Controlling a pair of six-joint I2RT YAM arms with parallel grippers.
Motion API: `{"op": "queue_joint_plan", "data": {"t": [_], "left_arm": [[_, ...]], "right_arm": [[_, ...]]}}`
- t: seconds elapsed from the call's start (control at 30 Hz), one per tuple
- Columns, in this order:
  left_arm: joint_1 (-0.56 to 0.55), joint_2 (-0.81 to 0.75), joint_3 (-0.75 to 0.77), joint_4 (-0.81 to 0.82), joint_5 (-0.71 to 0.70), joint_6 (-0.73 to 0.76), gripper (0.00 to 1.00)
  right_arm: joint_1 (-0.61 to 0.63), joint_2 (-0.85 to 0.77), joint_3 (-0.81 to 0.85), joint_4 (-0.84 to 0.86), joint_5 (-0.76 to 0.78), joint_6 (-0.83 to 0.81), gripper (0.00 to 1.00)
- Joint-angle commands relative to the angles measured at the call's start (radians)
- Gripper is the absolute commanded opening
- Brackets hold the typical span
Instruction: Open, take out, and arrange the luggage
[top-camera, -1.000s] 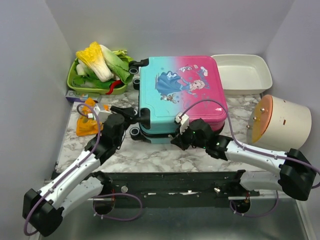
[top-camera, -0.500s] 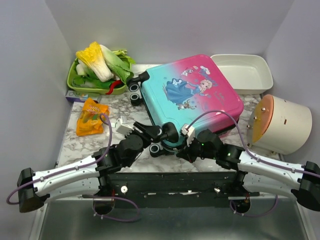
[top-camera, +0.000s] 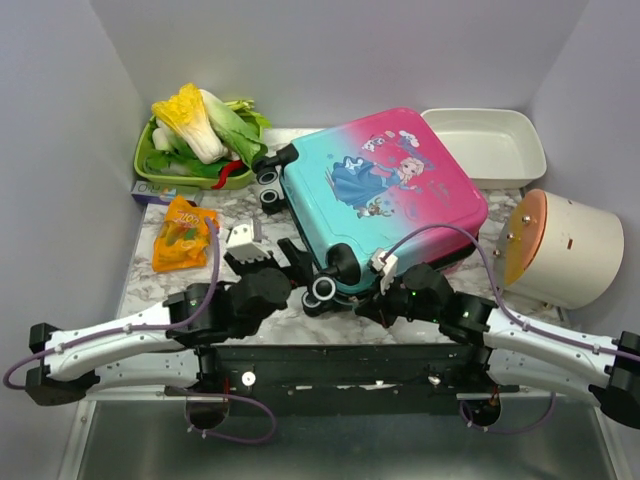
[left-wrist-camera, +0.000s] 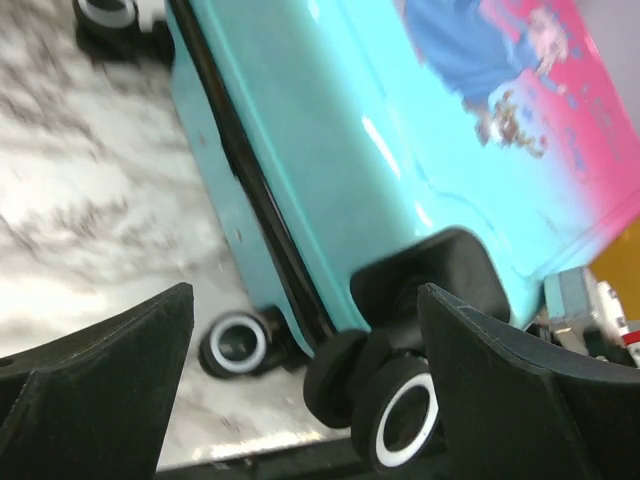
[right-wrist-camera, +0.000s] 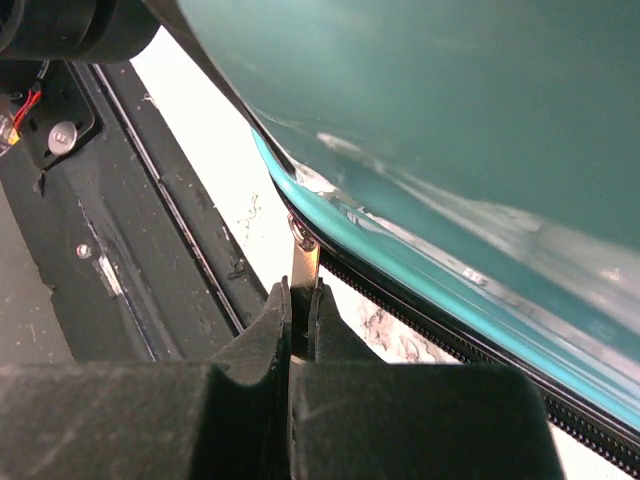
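The zipper pull (right-wrist-camera: 303, 255) is being clenched by the right pincer (right-wrist-camera: 300, 292); with the left pincer (left-wrist-camera: 305, 295) released, the suitcase (top-camera: 380, 190) risks being dragged instead of unzipped.

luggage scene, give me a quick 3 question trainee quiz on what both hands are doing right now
1. True or false: the right hand pinches the zipper pull of the luggage.
2. The left hand is: A shut on a wheel; B open by the wheels; C out of view.
3. Fill in: behind the luggage, on the right, lies a white ____.
Key: 1 true; 2 B; 3 tray.
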Motion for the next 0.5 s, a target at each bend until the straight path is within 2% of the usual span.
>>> {"op": "queue_joint_plan", "data": {"t": [0.0, 0.03, 0.07, 0.1, 0.13, 0.17, 0.2, 0.23, 0.27, 0.3, 0.33, 0.37, 0.4, 0.43, 0.47], "left_arm": [[0.07, -0.081, 0.059, 0.154, -0.114, 0.592, 0.99], [0.113, -0.091, 0.067, 0.224, -0.09, 0.683, 0.99], [0.218, -0.095, 0.075, 0.348, -0.023, 0.868, 0.99], [0.295, -0.098, 0.076, 0.419, 0.167, 0.95, 0.99], [0.363, -0.101, 0.075, 0.485, 0.281, 1.01, 0.99], [0.495, -0.097, 0.07, 0.61, 0.416, 1.097, 0.99], [0.557, -0.085, 0.075, 0.639, 0.55, 1.253, 0.99], [0.613, -0.036, 0.119, 0.638, 0.783, 1.325, 0.99], [0.68, -0.001, 0.157, 0.601, 0.862, 1.369, 0.99], [0.833, 0.041, 0.197, 0.569, 0.978, 1.429, 0.99], [0.936, 0.138, 0.292, 0.526, 1.226, 1.451, 0.99], [1.025, 0.199, 0.344, 0.432, 1.399, 1.471, 0.99], [1.102, 0.261, 0.396, 0.385, 1.525, 1.494, 0.99], [1.207, 0.391, 0.509, 0.344, 1.618, 1.529, 0.99], [1.23, 0.456, 0.574, 0.245, 1.749, 1.572, 0.99]], "right_arm": [[0.004, -0.068, 0.01, 0.201, 0.06, 0.037, 0.01], [0.003, -0.074, 0.01, 0.197, 0.066, 0.037, 0.01], [0.003, -0.076, 0.012, 0.192, 0.07, 0.034, 0.01], [0.004, -0.079, 0.013, 0.188, 0.071, 0.032, 0.01], [0.003, -0.079, 0.013, 0.188, 0.074, 0.031, 0.01], [0.003, -0.076, 0.018, 0.186, 0.075, 0.029, 0.01], [0.003, -0.075, 0.021, 0.182, 0.074, 0.026, 0.01], [0.004, -0.074, 0.025, 0.177, 0.061, 0.023, 0.01], [0.004, -0.074, 0.024, 0.177, 0.057, 0.022, 0.01], [0.001, -0.074, 0.019, 0.181, 0.051, 0.019, 0.01], [0.003, -0.076, 0.016, 0.192, 0.043, 0.019, 0.01], [0.004, -0.075, 0.009, 0.195, 0.046, 0.017, 0.01], [0.004, -0.076, 0.005, 0.198, 0.044, 0.017, 0.01], [0.003, -0.076, 0.005, 0.203, 0.044, 0.014, 0.01], [0.004, -0.075, 0.004, 0.203, 0.052, 0.016, 0.01]]}}
